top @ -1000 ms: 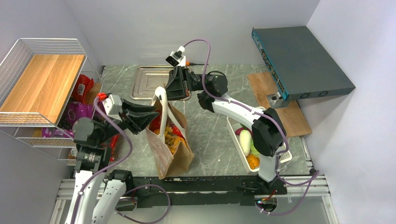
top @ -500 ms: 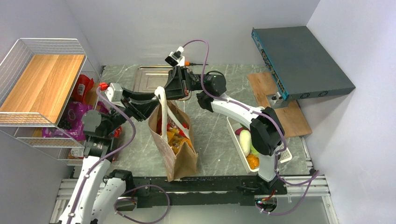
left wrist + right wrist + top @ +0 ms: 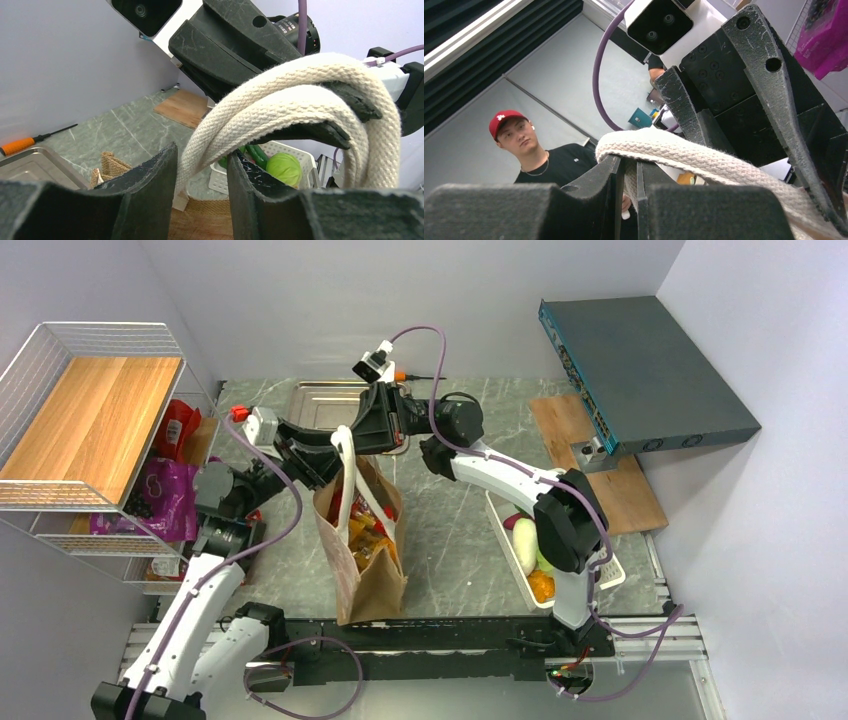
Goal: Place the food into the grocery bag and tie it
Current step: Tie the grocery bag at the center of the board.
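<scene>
Grocery bag (image 3: 372, 575) hanging upright over marble table (image 3: 450, 540), centre frame, snack packets (image 3: 362, 530) inside. Right gripper (image 3: 626, 172) clamped on white handle (image 3: 659, 147) above bag. Left gripper (image 3: 202, 167): jaws part-spread astride handle; cannot tell whether pinching.

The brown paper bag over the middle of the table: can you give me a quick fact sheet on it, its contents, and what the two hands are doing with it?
Bag: brown paper grocery bag, hanging, mouth open
Inside: orange and red snack packets
Handles: white woven loops, held up above the bag
Right hand: shut on a handle
Left hand: handle runs between its fingers; grip unclear
Outside the bag: vegetables in the white basket
</scene>
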